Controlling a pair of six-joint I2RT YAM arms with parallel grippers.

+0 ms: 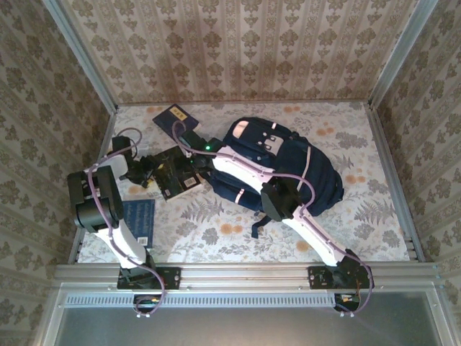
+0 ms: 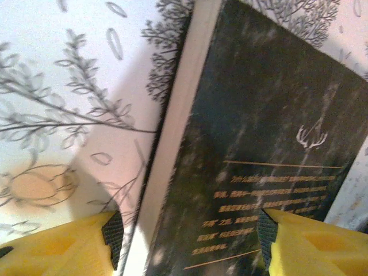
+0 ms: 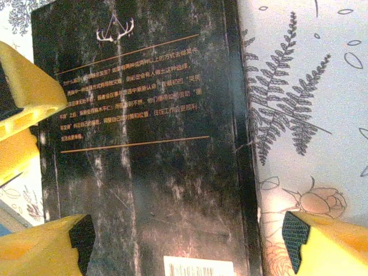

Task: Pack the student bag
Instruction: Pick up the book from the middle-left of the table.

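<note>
Across the middle and right of the desk lies the student bag, front pocket up; just left of it, toward the left edge, sits a dark book; a blue book lies by the far edge, a second blue book near the near-left corner; the right pincer hangs open, fingers straddling only the dark book's right edge, its long axis running straight ahead; the left pincer is part open astride just its left edge; the bag lies rightward of both, nearer the right arm, whose forearm crosses it and would likely hinder loading
</note>
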